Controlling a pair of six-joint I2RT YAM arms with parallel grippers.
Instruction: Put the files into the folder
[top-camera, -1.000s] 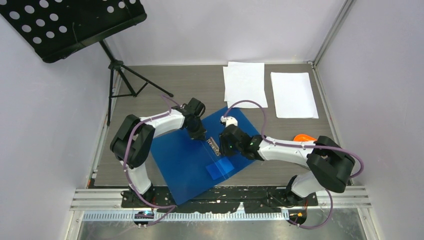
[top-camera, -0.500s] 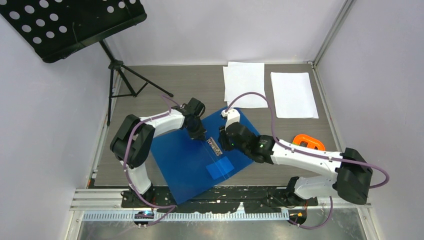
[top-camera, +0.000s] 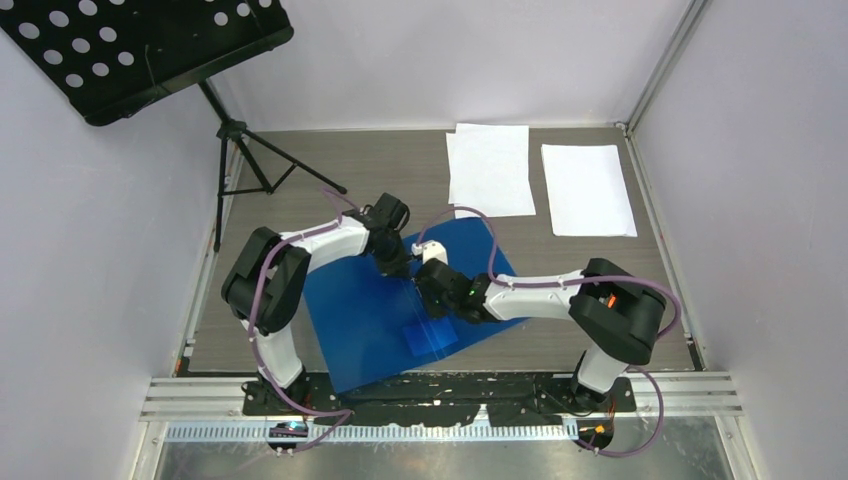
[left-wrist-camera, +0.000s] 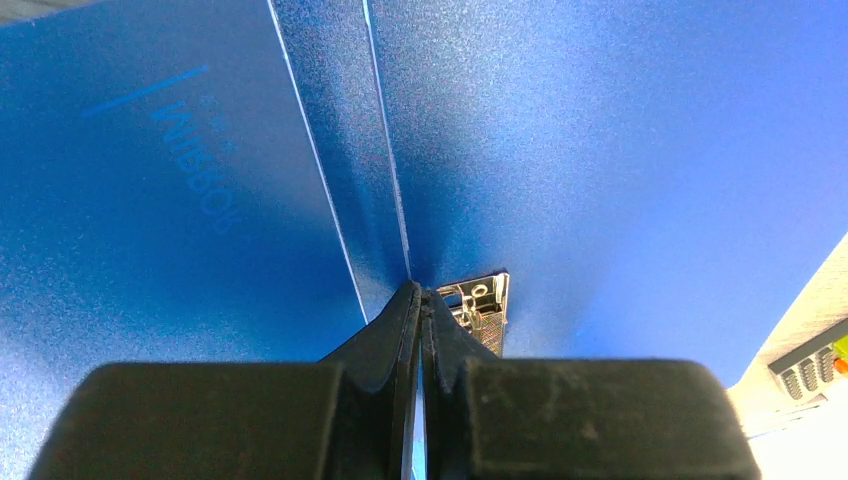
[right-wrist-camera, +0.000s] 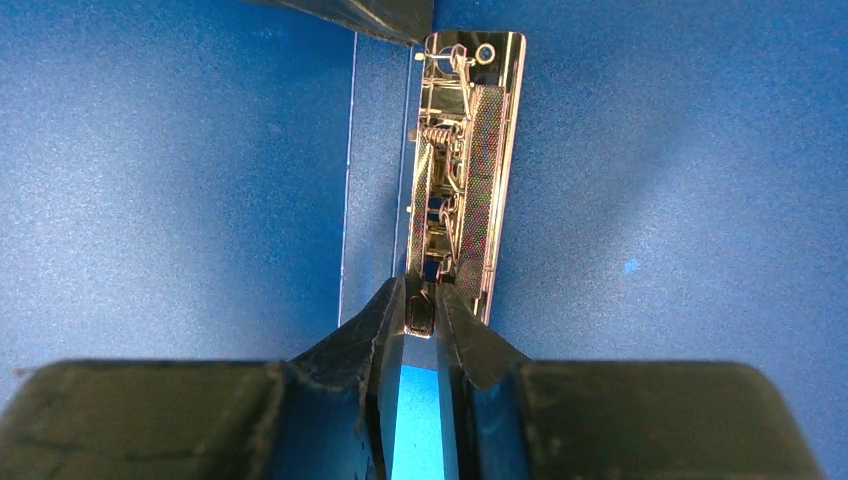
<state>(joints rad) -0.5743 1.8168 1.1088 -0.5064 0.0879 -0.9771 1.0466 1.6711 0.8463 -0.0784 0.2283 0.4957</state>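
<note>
step in hand, far as i can tell: getting metal clip (right-wrist-camera: 465, 150) open, no paper going in yet. blue folder (top-camera: 360, 310) lying open and flat mid-table, right in front of both arms. left gripper (left-wrist-camera: 420, 296) clenched on nothing, tips pressing down on spine crease just beside clip's far end, pinning things down. right gripper (right-wrist-camera: 421, 300) squeezing in on clip's near end, lever sitting between its tips, not pinched yet. white files (top-camera: 490, 168) lying in two stacks at far side, well apart from folder. next move, i'm guessing: lifting lever without dragging folder, then going for sheets.
</note>
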